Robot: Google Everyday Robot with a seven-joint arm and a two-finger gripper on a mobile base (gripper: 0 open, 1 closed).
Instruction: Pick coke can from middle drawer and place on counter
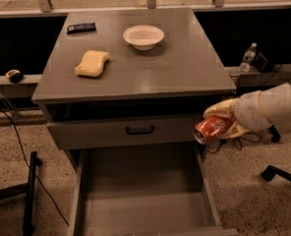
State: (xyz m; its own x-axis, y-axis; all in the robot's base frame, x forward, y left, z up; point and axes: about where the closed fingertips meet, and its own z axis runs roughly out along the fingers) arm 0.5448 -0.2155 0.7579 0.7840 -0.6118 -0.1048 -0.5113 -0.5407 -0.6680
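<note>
The coke can [212,128] is red with a silver top and lies tilted on its side in my gripper [220,123]. The gripper's pale fingers are shut around the can, just right of the cabinet, level with the upper drawer front and below the counter's overhang. The middle drawer [140,208] is pulled wide open below, its flat grey floor bare. The counter [185,68] is the grey top slab, up and to the left of the can.
On the counter lie a yellow sponge [92,63], a white bowl [143,36] and a black remote [81,28]. The upper drawer front with a black handle [139,130] is shut. A water bottle [248,57] stands on the ledge at right. A chair base [283,173] is on the floor at right.
</note>
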